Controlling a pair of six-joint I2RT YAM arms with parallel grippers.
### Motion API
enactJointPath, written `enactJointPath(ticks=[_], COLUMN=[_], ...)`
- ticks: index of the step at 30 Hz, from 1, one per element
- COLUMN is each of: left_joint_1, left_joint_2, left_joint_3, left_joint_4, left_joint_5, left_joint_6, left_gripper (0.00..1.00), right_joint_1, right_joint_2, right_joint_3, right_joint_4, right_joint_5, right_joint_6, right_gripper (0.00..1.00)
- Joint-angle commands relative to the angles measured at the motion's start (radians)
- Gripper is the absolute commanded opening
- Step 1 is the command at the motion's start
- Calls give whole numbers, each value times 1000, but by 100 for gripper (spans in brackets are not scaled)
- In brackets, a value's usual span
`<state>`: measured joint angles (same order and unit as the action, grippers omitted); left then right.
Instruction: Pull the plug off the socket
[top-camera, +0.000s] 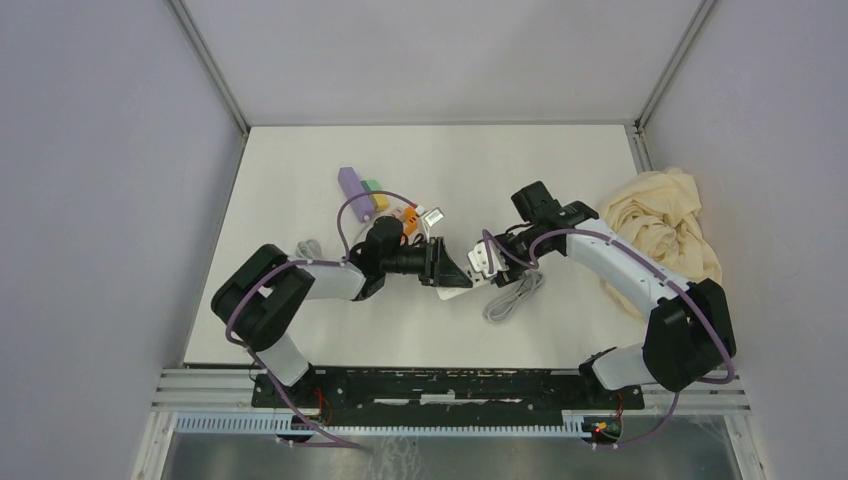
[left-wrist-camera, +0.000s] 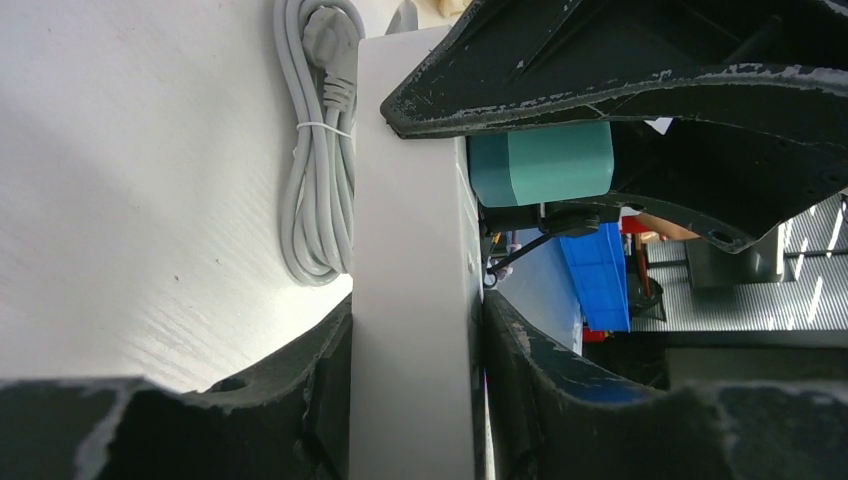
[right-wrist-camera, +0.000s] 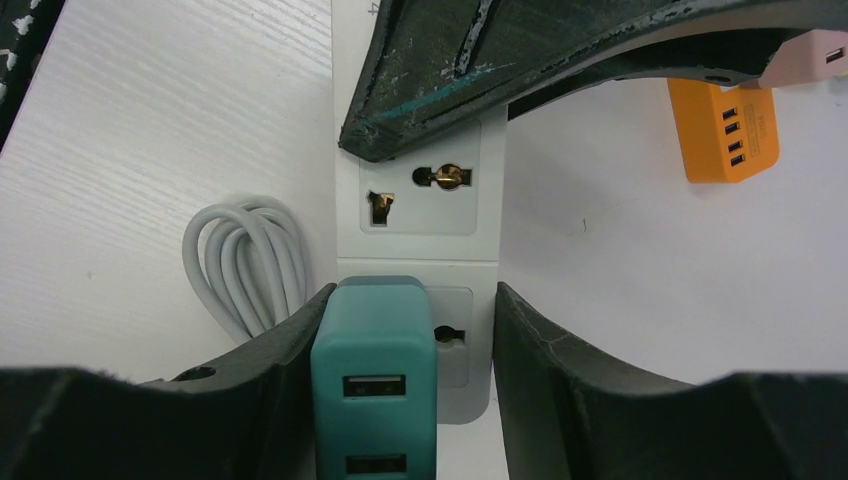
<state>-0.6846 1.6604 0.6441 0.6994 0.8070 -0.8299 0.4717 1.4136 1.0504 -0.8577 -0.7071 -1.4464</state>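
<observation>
The socket is a white power strip (left-wrist-camera: 415, 250) held up above the table, also seen from above (top-camera: 484, 262). My left gripper (left-wrist-camera: 415, 310) is shut on its end, both fingers pressed flat against its sides. A teal plug (right-wrist-camera: 375, 370) with two USB ports sits in the strip's near outlet (right-wrist-camera: 420, 200). My right gripper (right-wrist-camera: 412, 295) straddles the plug. Its left finger lies against the plug's side and its right finger (right-wrist-camera: 560, 370) presses against the strip's edge, so it is shut on the strip. In the left wrist view the plug (left-wrist-camera: 542, 165) shows under the right arm's fingers.
The strip's coiled grey cable (top-camera: 515, 297) lies just in front of it. Behind the left arm sit a purple block (top-camera: 352, 183), a green one (top-camera: 372, 187) and an orange USB charger (right-wrist-camera: 722, 125). A crumpled cream cloth (top-camera: 665, 235) lies at the right.
</observation>
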Motion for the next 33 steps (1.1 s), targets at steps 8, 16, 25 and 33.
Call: enactJointPath(ticks=[8, 16, 25, 33], left_joint_1=[2, 28, 31, 29], left_joint_2=[26, 16, 38, 16], left_joint_3=[18, -21, -64, -170], left_joint_4=[134, 164, 252, 454], left_joint_5=[108, 47, -92, -376], left_joint_6=[-11, -15, -27, -49], left_gripper=[3, 3, 3, 3], right_joint_1=[3, 1, -54, -109], right_joint_2=[-19, -50, -109, -174], right_joint_3=[-13, -19, 41, 43], right_joint_4=[71, 133, 36, 82], right_joint_5=[1, 41, -70, -237], right_joint_6=[-18, 109, 181, 565], right_gripper=[38, 94, 100, 100])
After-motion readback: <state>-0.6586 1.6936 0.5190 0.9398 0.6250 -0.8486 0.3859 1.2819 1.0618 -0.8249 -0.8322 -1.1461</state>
